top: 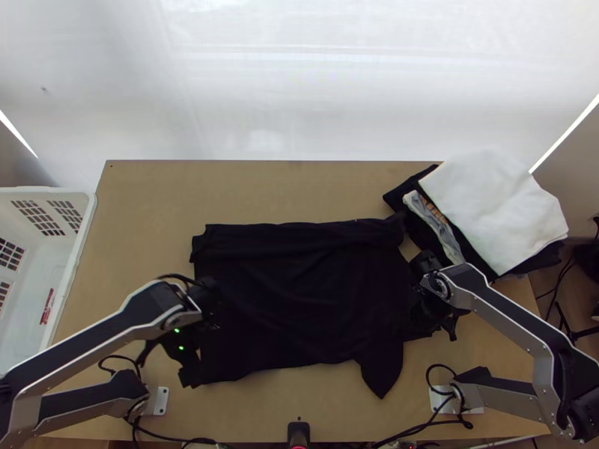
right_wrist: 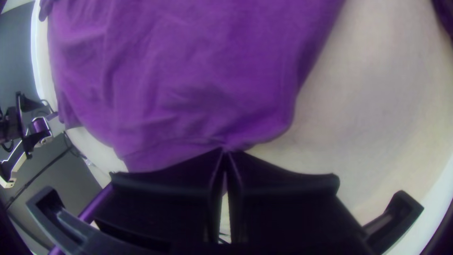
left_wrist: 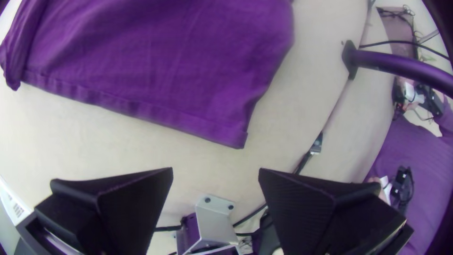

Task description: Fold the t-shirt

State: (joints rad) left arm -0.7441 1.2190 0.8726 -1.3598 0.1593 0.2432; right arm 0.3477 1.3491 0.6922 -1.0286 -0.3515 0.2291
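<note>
"Where was the black cloth T-shirt (top: 299,292)?"

"Mid-frame, on the light wooden surface (top: 262,191); the flat-fingered black right pincer (top: 419,316) pinched its edge, lower right. The left pincer (top: 201,331) gaped wide, empty, lower left."

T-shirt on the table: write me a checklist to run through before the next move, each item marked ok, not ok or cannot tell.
1. T-shirt laid out broadly on the table: ok, though creased.
2. Right gripper gripping cloth: ok, fingers together on the shirt's edge, fabric gathered at the tips.
3. Left gripper gripping cloth: not ok, fingers open, the hem beyond their tips.
4. Near side lying straight: not ok, a pointed flap juts out.
5. Shirt not touching the folded pile: cannot tell, dark cloth nearly meets dark cloth there.
6. Basket away from the shirt: ok, bare table between them.
</note>
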